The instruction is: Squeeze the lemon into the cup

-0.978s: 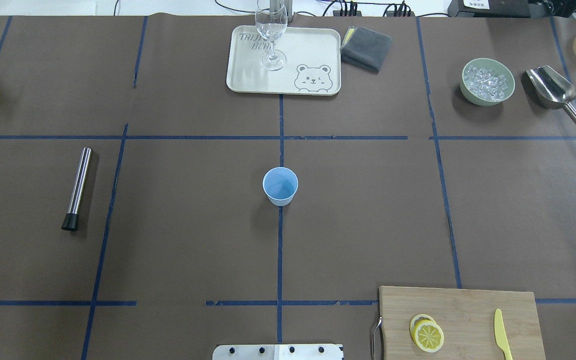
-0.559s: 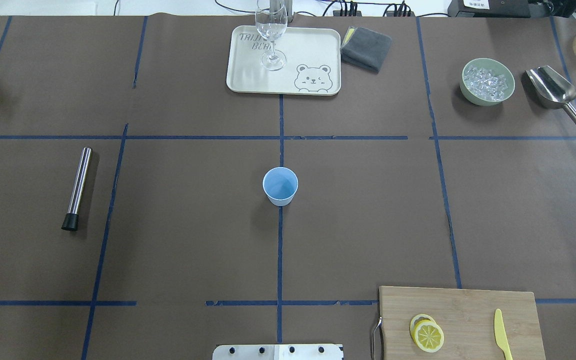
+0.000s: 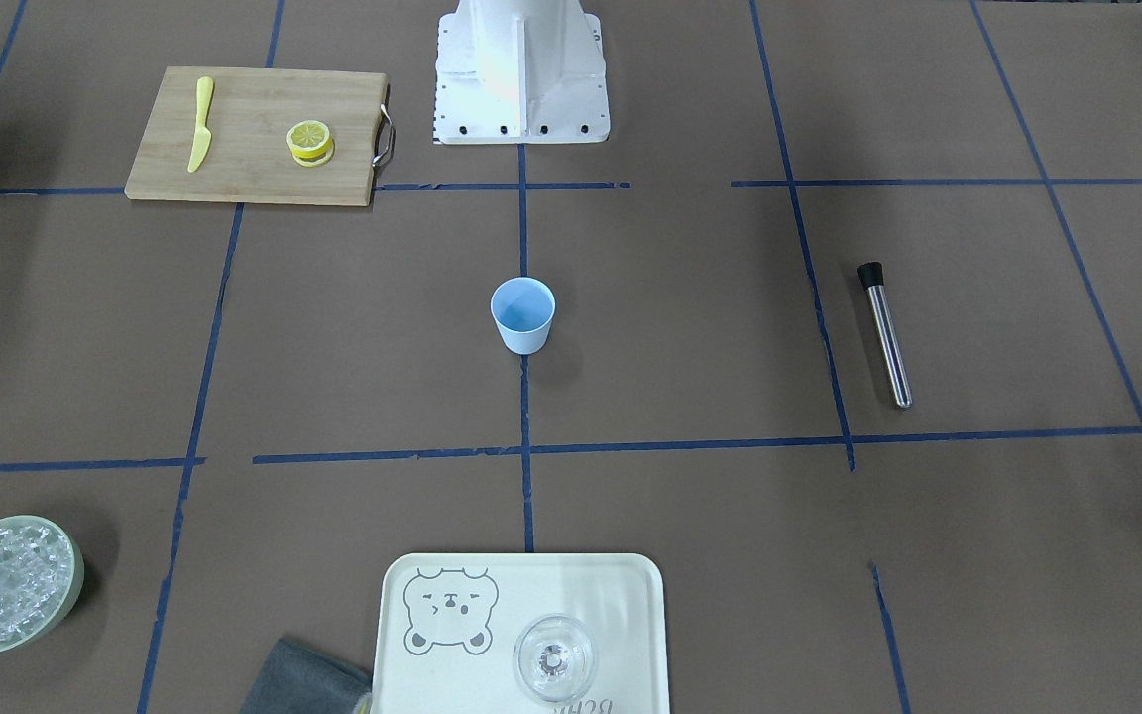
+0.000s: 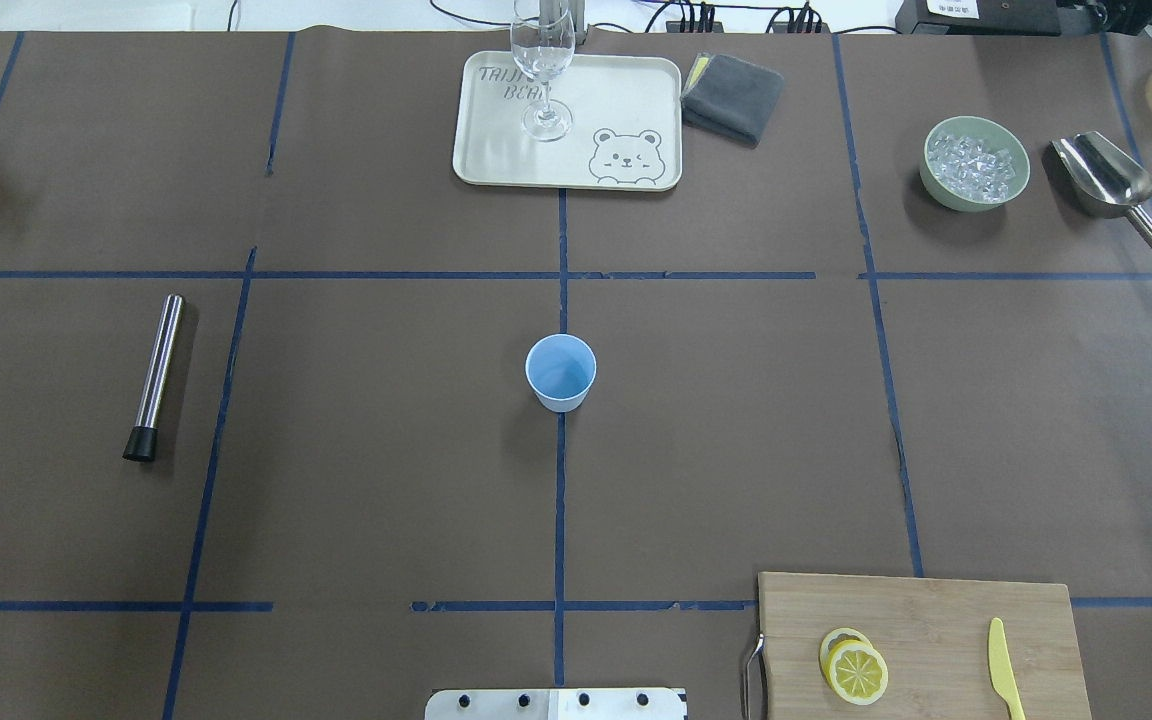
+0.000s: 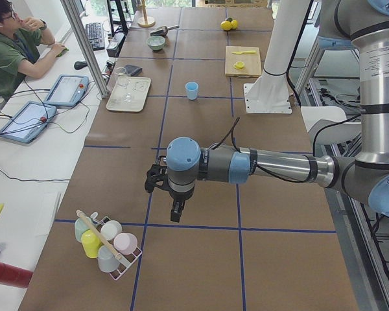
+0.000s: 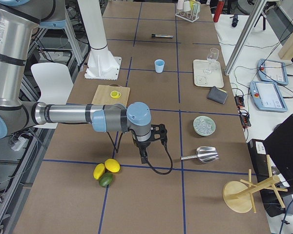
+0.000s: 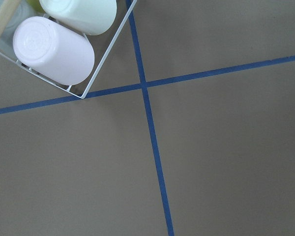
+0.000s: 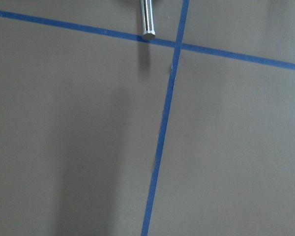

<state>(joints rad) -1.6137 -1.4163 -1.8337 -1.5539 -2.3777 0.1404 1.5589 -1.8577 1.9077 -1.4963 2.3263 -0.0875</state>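
1. Left gripper: points down over bare table paper, with a wire cup rack just beside it. Cannot tell whether it is released or clenched.
2. Right gripper: points down above a tape crossing, with a metal scoop near. Grip likewise cannot be told.
3. Cup: upright, well apart from both grippers, bare paper all round.
4. Lemon: top slice of a stack on the cutting board, near its handled edge, well apart from the right gripper.

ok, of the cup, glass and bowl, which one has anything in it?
The pale-green bowl by the scoop: it holds ice cubes. The blue cup and the wine glass look empty.
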